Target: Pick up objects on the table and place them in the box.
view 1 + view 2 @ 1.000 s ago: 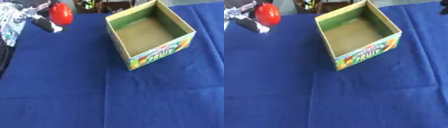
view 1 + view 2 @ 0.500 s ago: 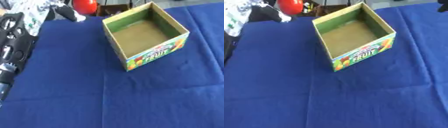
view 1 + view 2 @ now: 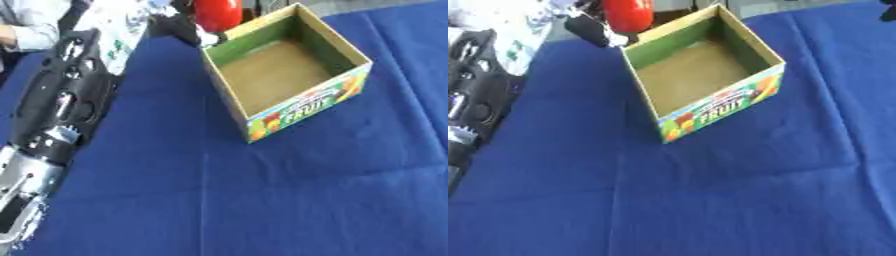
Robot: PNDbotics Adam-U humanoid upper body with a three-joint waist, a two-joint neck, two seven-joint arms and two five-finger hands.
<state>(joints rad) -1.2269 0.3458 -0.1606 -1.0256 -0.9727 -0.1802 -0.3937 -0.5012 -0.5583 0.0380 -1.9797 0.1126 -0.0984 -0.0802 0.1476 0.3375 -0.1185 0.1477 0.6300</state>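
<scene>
An open cardboard fruit box (image 3: 306,107) with a green inner wall and nothing inside stands on the blue cloth at the upper middle. My left arm runs up the left side, and my left hand (image 3: 179,27) is curled round a round red object (image 3: 217,12). It holds that object in the air over the box's far left corner. Of my right hand (image 3: 888,10) only a dark bit shows at the top right edge in the right eye view.
The blue tablecloth (image 3: 262,200) covers the whole table, with wide room in front of and right of the box. My black and silver left arm (image 3: 61,105) lies along the left edge. A person's sleeve (image 3: 26,25) shows at the top left.
My left hand has carried the red object rightward, from well left of the box to its far left corner. The camera has also shifted.
</scene>
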